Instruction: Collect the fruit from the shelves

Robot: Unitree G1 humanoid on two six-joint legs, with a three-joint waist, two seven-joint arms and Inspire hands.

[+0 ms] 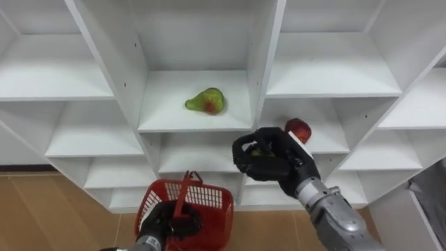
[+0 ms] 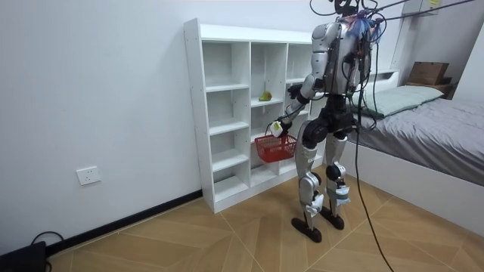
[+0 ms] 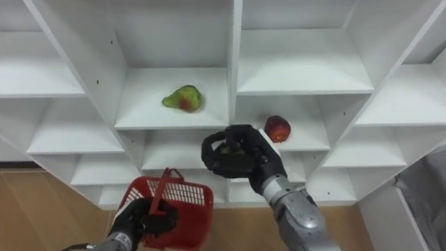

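Here the fingers of our right hand (image 1: 279,164) curl round a small greenish fruit (image 1: 258,150) at frame centre, and those of our left hand (image 1: 167,223) clamp the handle of the red plastic basket (image 1: 212,202) at lower left. Above, a green-and-red pear (image 1: 205,102) lies in the white shelf closet (image 1: 334,77), with a round red apple (image 1: 298,129) right of centre.

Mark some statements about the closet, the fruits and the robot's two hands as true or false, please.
1. The left hand holds the red basket by its handle. True.
2. The pear lies in the basket. False: it lies on a shelf of the closet.
3. The red apple lies on a lower shelf, right of the pear. True.
4. The right hand is open and flat. False: its fingers curl round a greenish thing.
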